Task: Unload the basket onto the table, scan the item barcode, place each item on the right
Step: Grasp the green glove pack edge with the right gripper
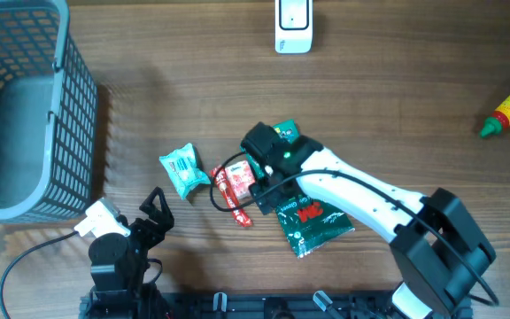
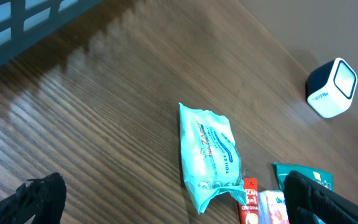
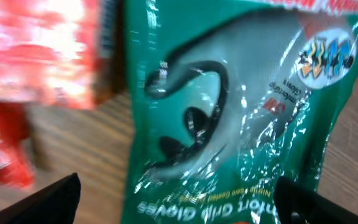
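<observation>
Nearest the robot's base, the left gripper [image 1: 153,213] hovers over the wooden table [image 1: 370,97], its jaws spread wide and empty. Just beyond, the right gripper [image 3: 179,208] also has its jaws fully apart, grasping nothing. The green glove packet [image 3: 229,124] lies flat on the wood, below and between its fingertips. A red packet [image 1: 235,190] lies just beside it, with a teal wipes packet [image 1: 184,171] near. Farthest back stands the scanner [image 1: 292,27].
</observation>
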Controlling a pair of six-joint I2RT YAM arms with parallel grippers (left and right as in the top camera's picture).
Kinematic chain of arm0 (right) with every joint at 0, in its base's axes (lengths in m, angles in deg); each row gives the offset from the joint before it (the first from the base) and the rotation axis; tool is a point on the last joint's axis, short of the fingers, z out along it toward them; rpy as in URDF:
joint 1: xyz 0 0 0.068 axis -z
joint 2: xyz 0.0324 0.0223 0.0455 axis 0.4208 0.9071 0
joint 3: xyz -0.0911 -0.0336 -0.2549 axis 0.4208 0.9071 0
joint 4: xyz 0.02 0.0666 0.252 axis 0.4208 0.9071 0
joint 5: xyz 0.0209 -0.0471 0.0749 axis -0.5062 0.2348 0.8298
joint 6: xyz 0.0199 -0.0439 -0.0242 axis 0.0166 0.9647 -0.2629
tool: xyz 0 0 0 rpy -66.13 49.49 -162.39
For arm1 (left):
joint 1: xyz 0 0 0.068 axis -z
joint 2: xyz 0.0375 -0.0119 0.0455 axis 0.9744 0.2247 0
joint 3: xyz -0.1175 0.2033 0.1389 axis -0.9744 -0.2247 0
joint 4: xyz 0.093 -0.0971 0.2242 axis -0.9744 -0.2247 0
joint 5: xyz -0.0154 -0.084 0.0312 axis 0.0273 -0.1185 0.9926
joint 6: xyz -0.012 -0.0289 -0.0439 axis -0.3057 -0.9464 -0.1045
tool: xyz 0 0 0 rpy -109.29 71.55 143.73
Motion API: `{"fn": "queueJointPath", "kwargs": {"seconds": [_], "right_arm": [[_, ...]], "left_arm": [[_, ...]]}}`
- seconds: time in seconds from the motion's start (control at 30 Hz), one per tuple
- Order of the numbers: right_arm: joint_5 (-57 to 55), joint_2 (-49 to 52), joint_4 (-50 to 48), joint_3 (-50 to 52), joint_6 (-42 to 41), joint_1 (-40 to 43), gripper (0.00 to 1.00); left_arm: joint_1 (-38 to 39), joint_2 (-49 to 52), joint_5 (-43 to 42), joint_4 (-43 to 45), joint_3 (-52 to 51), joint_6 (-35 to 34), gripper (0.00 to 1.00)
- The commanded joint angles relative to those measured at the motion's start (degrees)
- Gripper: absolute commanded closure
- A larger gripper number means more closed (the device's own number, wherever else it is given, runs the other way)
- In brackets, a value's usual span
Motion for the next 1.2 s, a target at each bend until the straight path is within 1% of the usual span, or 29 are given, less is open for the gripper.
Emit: {"fn": "queueJointPath", "kwargs": {"seconds": [0.0,0.13,0.2,0.4,0.53,0.63,0.67,0.7,0.73,0.77,0.8,0.87,0.9,0.93,1.0,1.03,1.07,1.1,1.13,1.17], "right_arm": [[-7.28,0.02,-3.82,3.54,-3.13,-1.03,0.00],[-9.99,0.48,-9.31,6.29,-3.06,-1.11,0.00],[-9.99,1.73,-10.34,6.67,-3.10,-1.11,0.00],[-9.97,8.61,-9.22,6.64,-3.26,-2.73,0.00],[-9.79,10.32,-8.79,6.64,-3.34,-5.14,0.00],[-7.72,11.78,-7.48,6.67,-3.74,-5.27,0.00],[-5.40,12.76,-7.08,6.67,-3.52,-5.03,0.01],[-2.64,13.44,-6.91,6.67,-2.91,-4.76,0.05],[2.25,14.93,-6.64,6.67,-1.07,-4.13,0.13],[3.28,15.74,-6.05,6.64,-1.70,-3.43,0.14],[3.48,16.15,-5.11,6.64,-1.92,-2.73,0.30],[4.52,16.35,-3.34,6.64,-2.84,-1.60,0.46],[5.44,16.35,-2.38,6.64,-3.34,-1.05,0.50],[6.80,16.35,-1.66,6.64,-3.28,-0.46,0.51],[10.01,16.35,-0.85,6.64,-3.06,0.48,0.47],[12.07,16.39,-0.44,6.64,-3.06,0.83,0.50],[12.87,16.41,-0.44,6.64,-2.93,1.03,0.61],[13.55,16.41,-0.50,6.64,-2.27,1.25,0.81],[14.36,16.41,-0.96,6.62,-1.55,1.42,0.96],[15.26,16.41,-1.14,6.45,-1.25,1.49,0.96]], "left_arm": [[0.33,-0.04,0.76,-0.07,-0.59,-0.35,0.00],[0.33,-0.04,0.76,-0.07,-0.59,-0.35,0.00],[0.33,-0.04,0.76,-0.07,-0.59,-0.35,0.00],[0.33,-0.04,0.79,-0.07,-0.59,-0.35,0.00],[0.33,-0.04,0.76,-0.07,-0.59,-0.35,0.00],[0.33,-0.04,0.76,-0.07,-0.59,-0.35,0.00],[0.33,-0.04,0.76,-0.07,-0.59,-0.35,0.00],[0.33,-0.04,0.76,-0.07,-0.59,-0.35,0.00],[0.33,-0.04,0.76,-0.07,-0.59,-0.35,0.00],[0.33,-0.04,0.76,-0.07,-0.59,-0.35,0.00],[0.33,-0.04,0.76,-0.07,-0.59,-0.35,0.00],[0.33,-0.04,0.76,-0.07,-0.59,-0.35,0.00],[0.33,-0.04,0.76,-0.07,-0.59,-0.35,0.00],[0.33,-0.04,0.76,-0.07,-0.59,-0.35,0.00],[0.33,-0.04,0.79,-0.07,-0.59,-0.35,0.00],[0.33,-0.04,0.76,-0.07,-0.59,-0.35,0.00],[0.33,-0.04,0.76,-0.07,-0.59,-0.35,0.00],[0.33,-0.04,0.76,-0.07,-0.59,-0.35,0.00],[0.33,-0.04,0.76,-0.07,-0.59,-0.35,0.00],[0.33,-0.04,0.79,-0.07,-0.59,-0.35,0.00]]}}
